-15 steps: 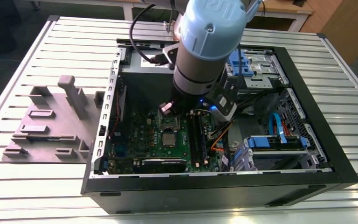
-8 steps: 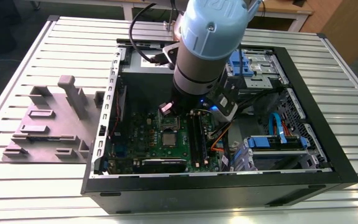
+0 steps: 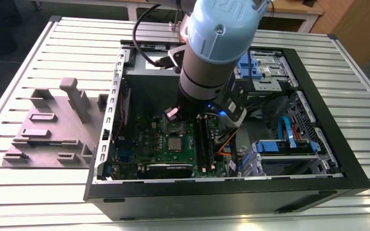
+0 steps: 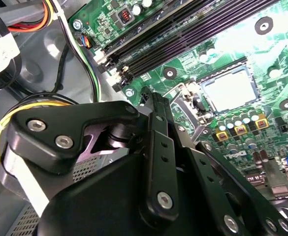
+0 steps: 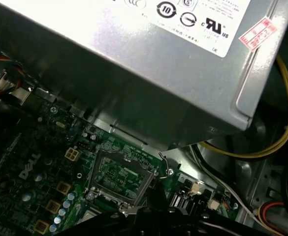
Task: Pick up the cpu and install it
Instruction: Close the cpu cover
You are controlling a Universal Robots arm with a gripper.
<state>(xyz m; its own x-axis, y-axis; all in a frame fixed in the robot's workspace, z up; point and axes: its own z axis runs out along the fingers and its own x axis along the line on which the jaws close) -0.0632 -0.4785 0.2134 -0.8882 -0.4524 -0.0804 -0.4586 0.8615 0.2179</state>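
Your cpu (image 3: 173,143) lies flat in its socket near the middle of the motherboard (image 3: 140,144), silvery top up. Just beyond it, apart from it, the gripper (image 4: 156,123) hangs by the raised socket frame (image 5: 119,177). It is closed. Farther back sits the grey power supply (image 5: 148,73).

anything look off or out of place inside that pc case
Nothing looks spilled or broken. One thing stands out: the metal frame beside the cpu looks swung open, with the green board showing through its window. The cpu itself lies flat and square, not tilted.
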